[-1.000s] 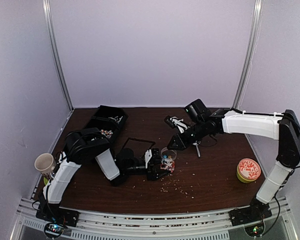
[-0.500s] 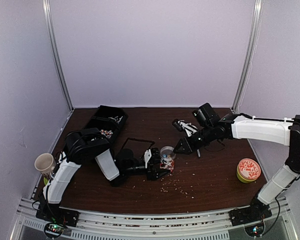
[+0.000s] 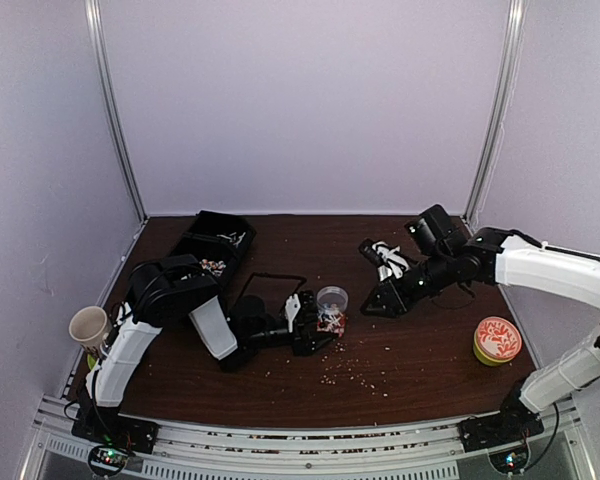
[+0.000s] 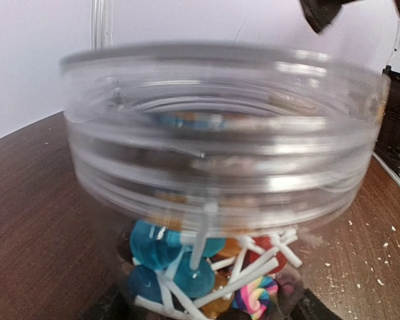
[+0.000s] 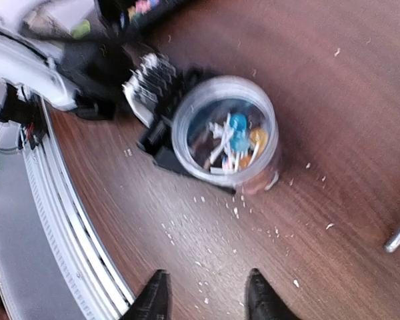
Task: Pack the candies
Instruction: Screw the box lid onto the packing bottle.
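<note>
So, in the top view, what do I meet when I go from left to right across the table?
Paper cup → black bin → clear jar → right gripper → green tub with a patterned lid.

The top external camera sits high above and behind the arm bases (image 3: 110, 432), facing the back wall (image 3: 300, 100) and looking down from far off over the whole tabletop (image 3: 440, 340). The left wrist camera rides low, almost level with the tabletop. It looks forward past the left gripper (image 4: 210, 310), with the clear jar (image 4: 220, 147) right in front and so near that it fills the frame. The right wrist camera looks steeply down from higher up, with the right gripper (image 5: 207, 297) at the frame's bottom edge and the jar well ahead of it. All three views share the jar and the crumbs (image 5: 213, 207) around it.
</note>
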### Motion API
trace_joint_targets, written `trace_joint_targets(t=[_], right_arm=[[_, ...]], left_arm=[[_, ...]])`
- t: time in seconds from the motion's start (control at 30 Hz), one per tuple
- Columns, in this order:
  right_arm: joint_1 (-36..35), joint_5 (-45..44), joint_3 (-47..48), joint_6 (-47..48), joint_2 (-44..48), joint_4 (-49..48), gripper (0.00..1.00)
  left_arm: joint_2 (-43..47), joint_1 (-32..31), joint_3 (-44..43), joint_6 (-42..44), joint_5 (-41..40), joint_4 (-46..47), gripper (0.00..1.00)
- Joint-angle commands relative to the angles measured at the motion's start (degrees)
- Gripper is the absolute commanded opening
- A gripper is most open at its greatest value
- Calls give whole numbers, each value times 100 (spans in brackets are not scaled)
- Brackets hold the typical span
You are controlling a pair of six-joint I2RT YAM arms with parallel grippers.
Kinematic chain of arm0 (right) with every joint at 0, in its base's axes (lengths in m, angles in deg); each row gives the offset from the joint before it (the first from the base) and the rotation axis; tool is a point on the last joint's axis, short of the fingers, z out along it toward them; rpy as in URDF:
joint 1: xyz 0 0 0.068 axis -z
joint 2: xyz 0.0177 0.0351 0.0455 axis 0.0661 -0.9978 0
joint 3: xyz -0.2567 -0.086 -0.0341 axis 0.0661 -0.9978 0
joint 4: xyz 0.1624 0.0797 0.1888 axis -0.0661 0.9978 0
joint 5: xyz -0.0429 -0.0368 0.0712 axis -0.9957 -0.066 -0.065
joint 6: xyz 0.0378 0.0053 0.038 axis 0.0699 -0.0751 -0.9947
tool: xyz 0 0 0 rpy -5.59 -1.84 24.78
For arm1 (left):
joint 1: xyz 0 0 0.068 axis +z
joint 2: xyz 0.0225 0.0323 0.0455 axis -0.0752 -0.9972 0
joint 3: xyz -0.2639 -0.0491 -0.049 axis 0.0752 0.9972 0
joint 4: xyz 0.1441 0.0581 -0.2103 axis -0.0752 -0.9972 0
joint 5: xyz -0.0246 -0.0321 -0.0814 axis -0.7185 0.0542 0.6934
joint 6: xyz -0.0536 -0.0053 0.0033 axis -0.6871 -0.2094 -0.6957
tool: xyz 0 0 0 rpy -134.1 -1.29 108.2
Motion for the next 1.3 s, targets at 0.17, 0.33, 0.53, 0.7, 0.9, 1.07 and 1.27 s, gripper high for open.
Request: trace_joint_targets(t=[0.17,0.33,0.53,0.7,0.9,1.07,1.27], right_arm=[[-526,-1370,-301,572,1680,-1029,100],[-651,-1966,-486,616,2001,-1332,100],[-660,-1066,-1074,999,1983,-2237,99],[-855,-923,-1086,1630,1519,-2388,99],[-903,-976,-1019,1786,858,-2765,99],[-922,-1026,-858,1926,279,-2841,99],[-927,-958,-650,2012,-101,-2774,98]], left_arm=[[-75,104,110,123,651,5,56],[-78,135,120,210,974,61,56],[-224,274,28,-156,1634,434,56],[-357,327,-105,-335,2045,491,57],[-392,333,-199,-329,2330,389,57],[-384,331,-256,-248,2513,176,57],[-399,330,-297,-225,2586,75,57]])
